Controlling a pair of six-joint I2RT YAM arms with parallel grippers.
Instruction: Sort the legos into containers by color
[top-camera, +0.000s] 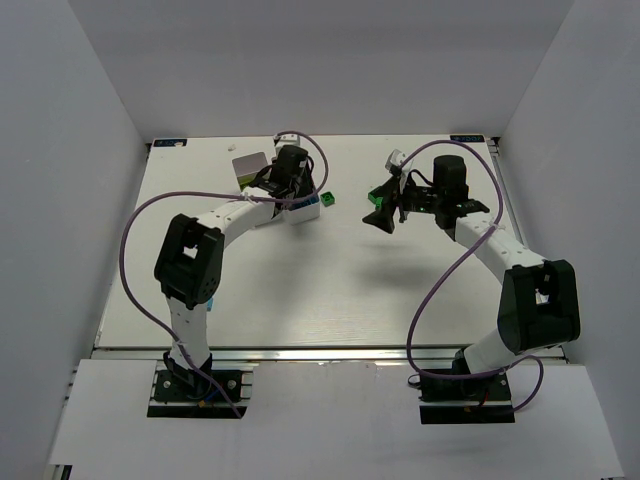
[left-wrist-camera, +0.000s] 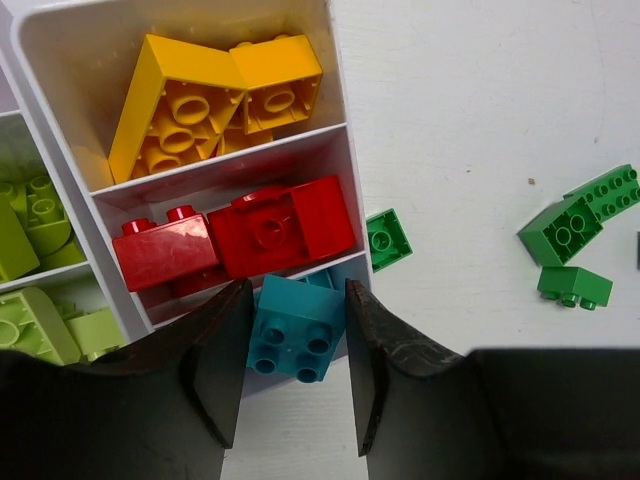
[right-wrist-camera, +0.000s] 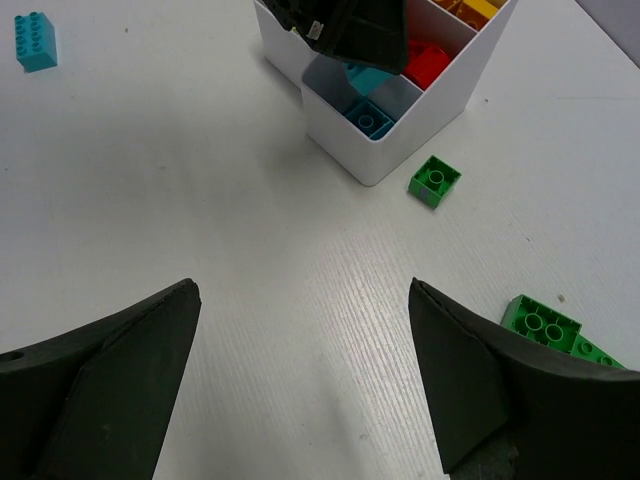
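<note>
Left gripper (left-wrist-camera: 297, 300) opens around a cyan lego (left-wrist-camera: 297, 335) over the tray (left-wrist-camera: 230, 167). Right gripper (right-wrist-camera: 302, 295) gapes empty, green lego (right-wrist-camera: 435, 182) at its 1 o'clock.

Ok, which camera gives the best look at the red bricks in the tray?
The left wrist view: the red bricks fill the middle compartment, unobstructed. The right wrist view shows only a red sliver behind the left hand; the top view hides them under the left arm.

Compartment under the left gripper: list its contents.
A cyan brick between the fingers of the left gripper, more cyan behind it. The fingers hide the rest of the compartment.
</note>
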